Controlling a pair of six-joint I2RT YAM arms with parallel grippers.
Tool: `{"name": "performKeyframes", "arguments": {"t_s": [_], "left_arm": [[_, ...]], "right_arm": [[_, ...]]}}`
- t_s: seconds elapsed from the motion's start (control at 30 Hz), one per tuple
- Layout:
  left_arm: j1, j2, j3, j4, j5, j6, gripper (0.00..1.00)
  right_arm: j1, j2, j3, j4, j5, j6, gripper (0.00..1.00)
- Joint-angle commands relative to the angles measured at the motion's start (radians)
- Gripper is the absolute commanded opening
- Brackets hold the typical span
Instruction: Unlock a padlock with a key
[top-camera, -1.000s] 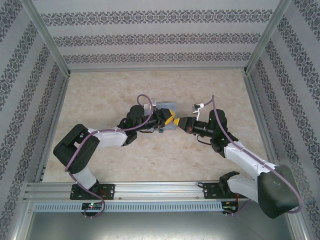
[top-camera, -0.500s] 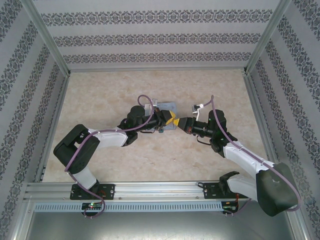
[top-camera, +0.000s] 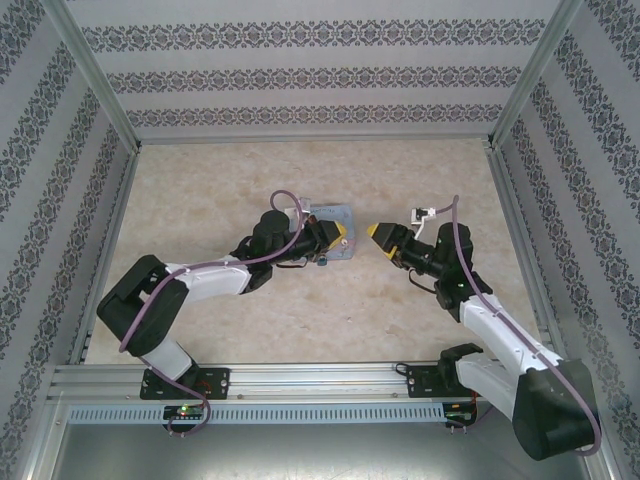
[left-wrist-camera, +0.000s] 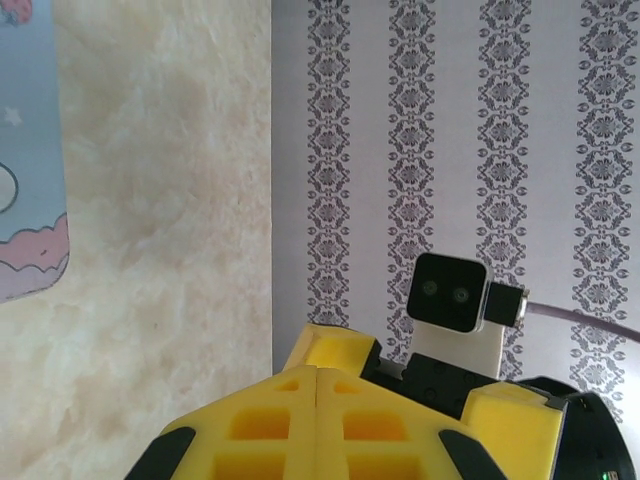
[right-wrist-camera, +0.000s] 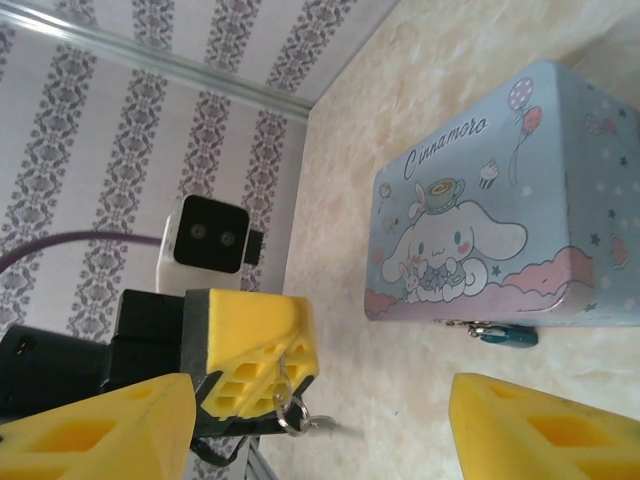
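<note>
The teal padlock (right-wrist-camera: 508, 335) hangs at the front edge of the pale-blue cartoon tin (right-wrist-camera: 480, 230), beside the tin (top-camera: 335, 213) on the table; it also shows as a teal speck, the padlock (top-camera: 322, 262). My left gripper (top-camera: 343, 231) is shut, and its yellow fingers (right-wrist-camera: 255, 350) pinch a thin wire ring from which the small grey key (right-wrist-camera: 345, 432) dangles. From its own wrist, the left gripper (left-wrist-camera: 317, 372) has its pads pressed together. My right gripper (top-camera: 381, 235) faces it from the right, open (right-wrist-camera: 320, 385), with nothing between its fingers.
Patterned walls and aluminium posts (top-camera: 520, 80) enclose the beige table (top-camera: 300, 310). The right arm's wrist camera (left-wrist-camera: 450, 292) faces the left gripper at close range. Free floor lies in front of the tin and behind it.
The two grippers were tip to tip over the tin's right edge. My right gripper has let go and drawn back to the right, leaving the key ring in the left gripper.
</note>
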Motion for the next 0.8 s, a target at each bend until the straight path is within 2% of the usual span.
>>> {"name": "performKeyframes", "arguments": {"t_s": [0.0, 0.17, 0.37, 0.6, 0.77], "left_arm": [[-0.012, -0.047, -0.002, -0.075, -0.066, 0.05, 0.0], [-0.011, -0.056, 0.0, -0.068, -0.11, 0.071, 0.0], [-0.01, -0.037, -0.015, 0.035, -0.169, 0.093, 0.0], [-0.01, 0.0, -0.021, 0.141, -0.226, 0.051, 0.0], [-0.01, 0.003, -0.026, 0.159, -0.258, 0.039, 0.0]], "right_arm": [[0.03, -0.033, -0.016, -0.031, 0.118, 0.024, 0.67], [0.113, -0.048, -0.03, 0.029, 0.288, 0.054, 0.65], [0.231, 0.004, -0.029, 0.125, 0.458, 0.06, 0.62], [0.278, 0.171, -0.066, 0.44, 0.506, 0.148, 0.56], [0.304, 0.26, -0.04, 0.534, 0.507, 0.158, 0.48]]}}
